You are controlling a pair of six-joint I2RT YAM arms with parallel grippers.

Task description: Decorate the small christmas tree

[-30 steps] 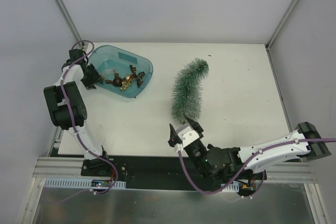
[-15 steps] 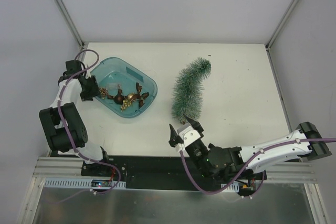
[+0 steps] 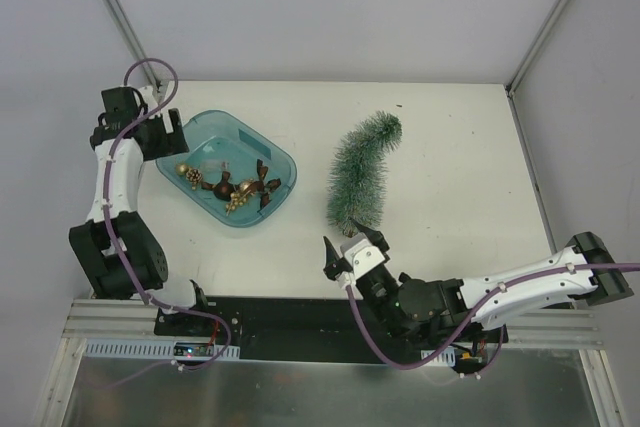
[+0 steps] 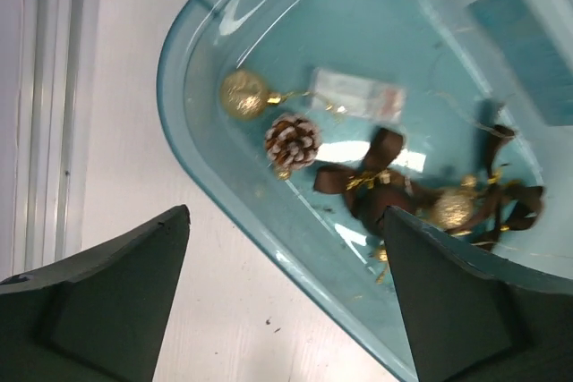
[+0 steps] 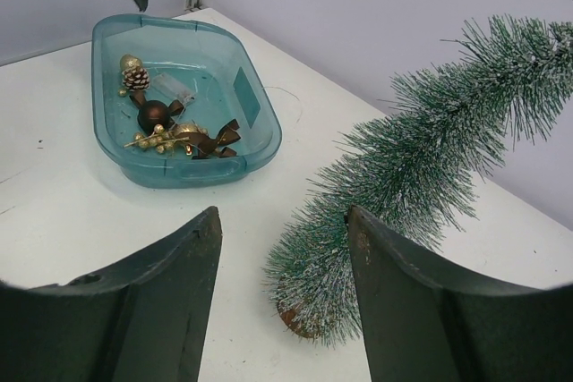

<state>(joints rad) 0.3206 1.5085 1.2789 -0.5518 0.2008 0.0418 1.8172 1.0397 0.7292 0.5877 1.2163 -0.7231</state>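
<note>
The small christmas tree (image 3: 358, 175) lies curved on its side on the white table, its brown base (image 5: 303, 319) toward the near edge. My right gripper (image 3: 352, 245) is open just short of that base, and the bristles (image 5: 421, 158) lie beyond its fingertips without touching them. A teal tray (image 3: 283, 160) at the left holds a gold ball (image 4: 243, 94), a pine cone (image 4: 292, 140), a brown bow (image 4: 376, 176) and other ornaments. My left gripper (image 3: 166, 137) hovers wide open over the tray's left rim (image 4: 215, 181), holding nothing.
Metal corner posts and grey walls close in the table at the back and sides. The table's left edge and a rail (image 4: 45, 87) run just beside the tray. The black arm mounts (image 3: 300, 312) line the near edge.
The tray slid a little toward the near edge with my left gripper at its rim. That gripper has since opened wide and lifted off. The right arm has barely moved.
</note>
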